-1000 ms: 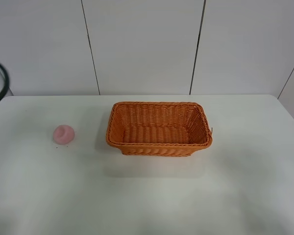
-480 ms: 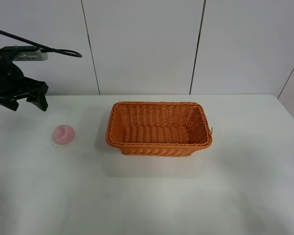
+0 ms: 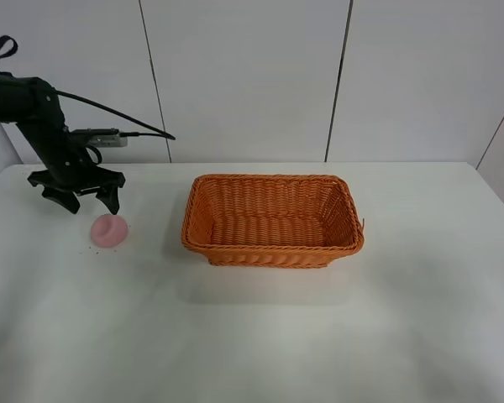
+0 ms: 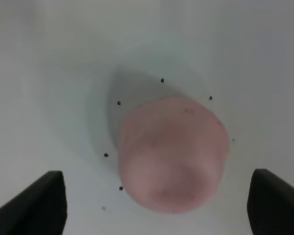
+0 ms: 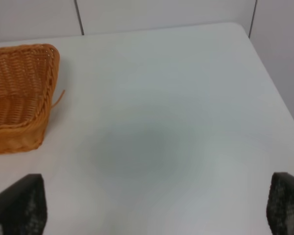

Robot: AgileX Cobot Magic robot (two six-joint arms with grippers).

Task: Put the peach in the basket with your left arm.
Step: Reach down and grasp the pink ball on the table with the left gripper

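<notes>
Peach (image 3: 109, 230), matte pink and rounded, lies near dark left fingers (image 4: 39, 205), spread apart.

Overhead view: the basket (image 3: 271, 248) sits mid-frame on the table (image 3: 319, 336), with the peach (image 3: 109, 230) well apart to its left, also on the table. The left gripper (image 3: 80, 200) is in the upper left of the frame, just behind the peach (can't tell if they touch). From the left wrist camera, the peach lies between the two fingers (image 4: 36, 203).
</notes>
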